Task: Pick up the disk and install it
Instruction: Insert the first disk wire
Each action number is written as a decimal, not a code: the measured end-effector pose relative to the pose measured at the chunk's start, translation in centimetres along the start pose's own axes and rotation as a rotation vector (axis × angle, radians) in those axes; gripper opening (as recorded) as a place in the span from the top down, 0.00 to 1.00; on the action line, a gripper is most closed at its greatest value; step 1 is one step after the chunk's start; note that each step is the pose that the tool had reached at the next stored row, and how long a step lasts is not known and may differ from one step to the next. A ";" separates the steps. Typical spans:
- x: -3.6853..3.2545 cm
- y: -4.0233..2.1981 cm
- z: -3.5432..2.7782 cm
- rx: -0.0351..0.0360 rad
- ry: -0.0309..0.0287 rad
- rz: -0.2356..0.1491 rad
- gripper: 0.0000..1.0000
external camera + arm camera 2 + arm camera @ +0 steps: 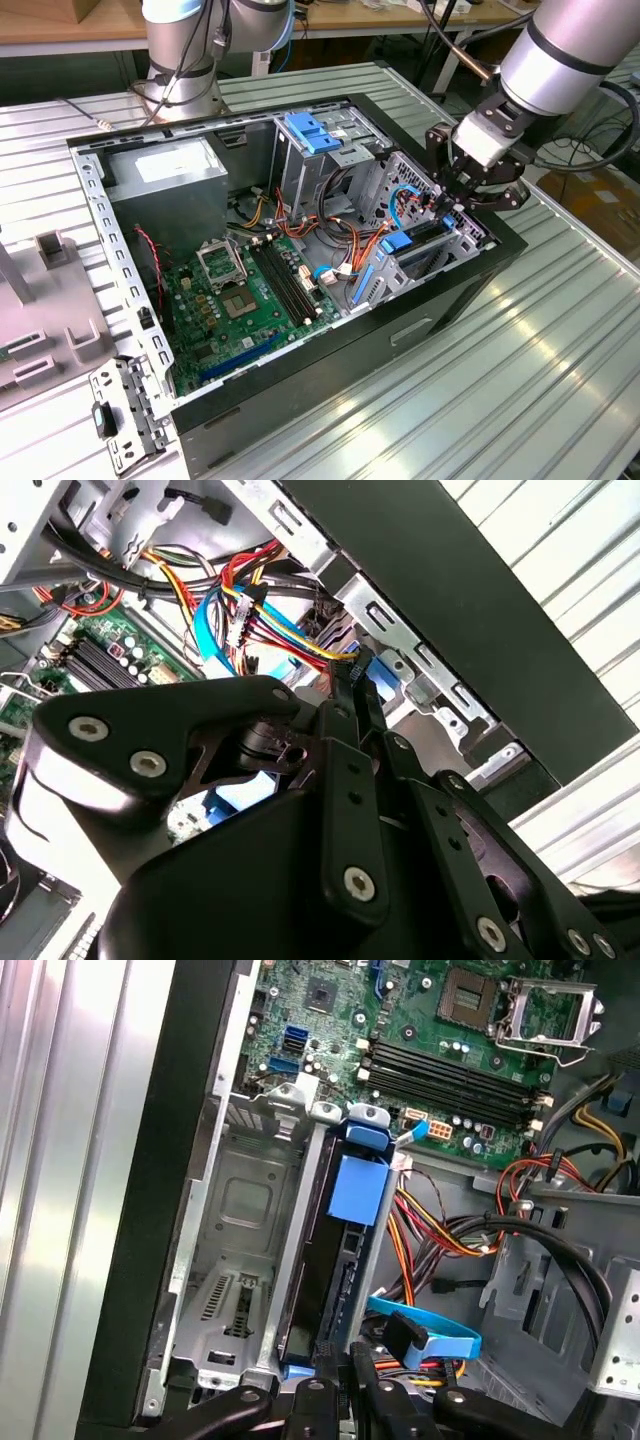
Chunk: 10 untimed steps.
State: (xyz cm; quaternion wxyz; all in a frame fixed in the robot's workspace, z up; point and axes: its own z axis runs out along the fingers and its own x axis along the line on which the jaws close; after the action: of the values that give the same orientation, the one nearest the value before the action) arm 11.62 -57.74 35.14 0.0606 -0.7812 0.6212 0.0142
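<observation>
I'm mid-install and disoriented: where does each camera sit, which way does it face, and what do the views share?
Exterior view: off the arm, looking down at the open black computer case; the grey arm and gripper reach in.
First wrist view: on the arm, facing along the metal drive cage with the dark-grey disk in its light-blue carrier; the gripper shows.
Second wrist view: behind the gripper's black linkage, facing coloured cables.
All share the green motherboard.

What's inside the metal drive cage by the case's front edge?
The disk stands on edge in the drive cage; the slot beside it is empty. The gripper is at its end away from the motherboard.
</observation>
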 end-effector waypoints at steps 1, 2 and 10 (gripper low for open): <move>0.00 0.00 0.00 0.0000 0.0000 0.000 0.83; 0.00 0.02 0.01 0.0001 0.0000 0.001 0.83; -0.67 2.93 0.00 0.0013 0.0004 0.005 0.83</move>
State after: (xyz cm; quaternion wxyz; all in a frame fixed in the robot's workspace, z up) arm 8.61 -57.74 34.98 0.0609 -0.7797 0.6230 0.0137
